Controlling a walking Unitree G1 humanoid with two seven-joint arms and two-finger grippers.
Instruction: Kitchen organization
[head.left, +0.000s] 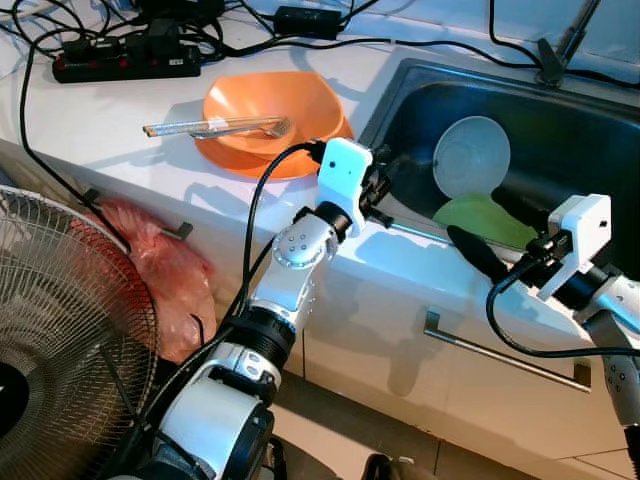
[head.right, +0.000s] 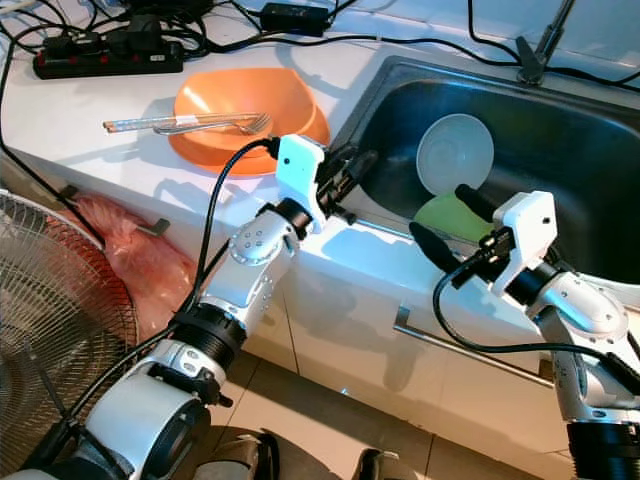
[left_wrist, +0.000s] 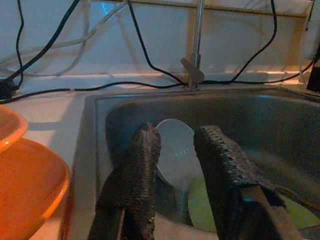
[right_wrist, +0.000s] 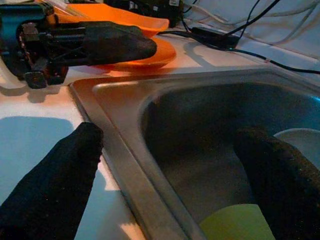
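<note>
1. Left eye view: a steel sink (head.left: 600, 120) is set in the white bench (head.left: 120, 130). In it a white plate (head.left: 470, 155) leans against the far wall, with a green plate (head.left: 480, 215) lying just near of it. The left claw (head.left: 385, 185) hovers at the sink's left rim; left of it sits an orange bowl (head.left: 270, 120) with chopsticks (head.left: 190, 127) and a fork (head.left: 255, 128) across it.
2. Right eye view: the right claw (head.right: 445, 220) hangs over the sink's near rim, its fingers spread wide and holding nothing.
3. Left wrist view: the left claw's fingers (left_wrist: 135, 170) stand narrowly apart and empty, aimed at the white plate.
4. Right wrist view: the green plate lies between the spread right fingers (right_wrist: 55, 185).
5. Judgement: both plates look stiff, light, smooth and probably slippery; the white one may chip. Pinching the white plate's raised upper edge seems the surest hold.
</note>
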